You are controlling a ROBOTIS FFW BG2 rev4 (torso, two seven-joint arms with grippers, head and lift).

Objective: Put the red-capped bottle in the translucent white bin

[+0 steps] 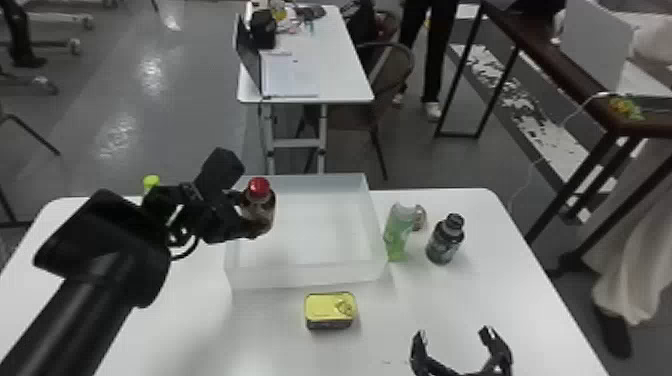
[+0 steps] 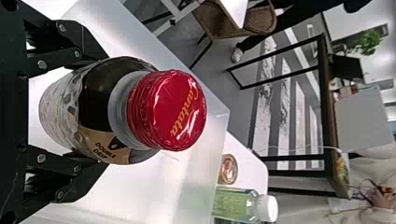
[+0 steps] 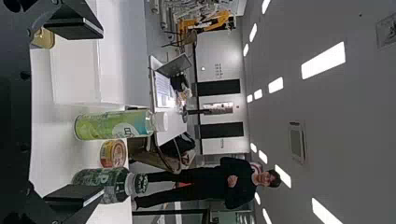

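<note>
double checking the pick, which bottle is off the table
The red-capped bottle, held up in the left end effector; the light green bottle and dark green bottle stand on the table.

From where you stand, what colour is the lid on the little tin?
The lid is yellow, best seen in the head view.

There are three bottles: one (image 1: 258,207) held in the left pincer (image 1: 252,202), and two, one green (image 1: 398,232) and one dark (image 1: 442,245), well to its right. One lime cap (image 1: 151,181) shows to the pincer's left; what it tops is mostly hidden. One bin (image 1: 310,277) stretches to its right. Two tins are there: one yellow (image 1: 327,306), right and nearer the robot, and one round (image 1: 421,218), farther right.
</note>
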